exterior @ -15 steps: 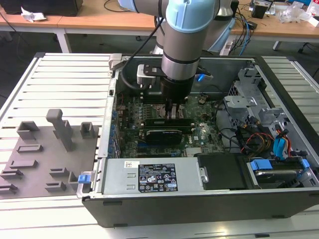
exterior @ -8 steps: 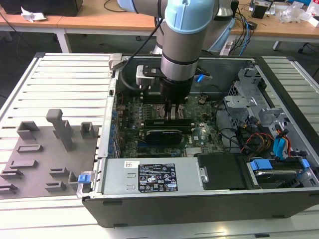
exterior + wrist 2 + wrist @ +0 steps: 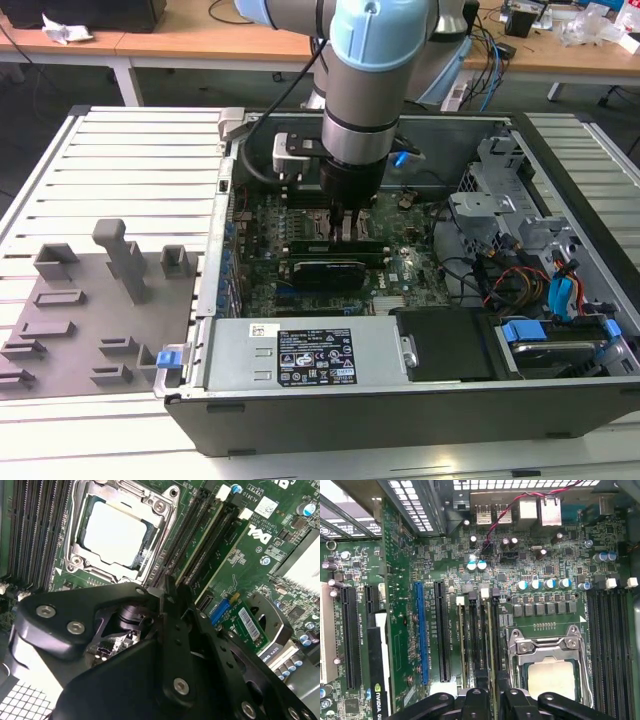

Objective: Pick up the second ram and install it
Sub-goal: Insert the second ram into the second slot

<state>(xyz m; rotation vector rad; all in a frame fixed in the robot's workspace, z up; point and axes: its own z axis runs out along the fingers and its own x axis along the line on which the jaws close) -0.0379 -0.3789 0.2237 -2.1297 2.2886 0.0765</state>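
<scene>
The second ram (image 3: 490, 640) is a thin green stick seen edge-on, standing along a memory slot beside the CPU socket (image 3: 547, 675). In the second wrist view it is the pale-edged strip (image 3: 207, 542) between the black slots. My gripper (image 3: 494, 692) is down inside the open computer case over this slot, and its two black fingers sit close together on either side of the stick's middle. In the exterior view the gripper (image 3: 344, 230) points straight down onto the motherboard (image 3: 400, 270), just above the dark row of slots (image 3: 335, 245).
A black graphics card (image 3: 325, 272) lies just in front of the slots. The power supply (image 3: 300, 355) and the case walls box in the board. Loose cables (image 3: 520, 270) and drive bays fill the exterior view's right. A grey tray (image 3: 90, 320) sits outside on the exterior view's left.
</scene>
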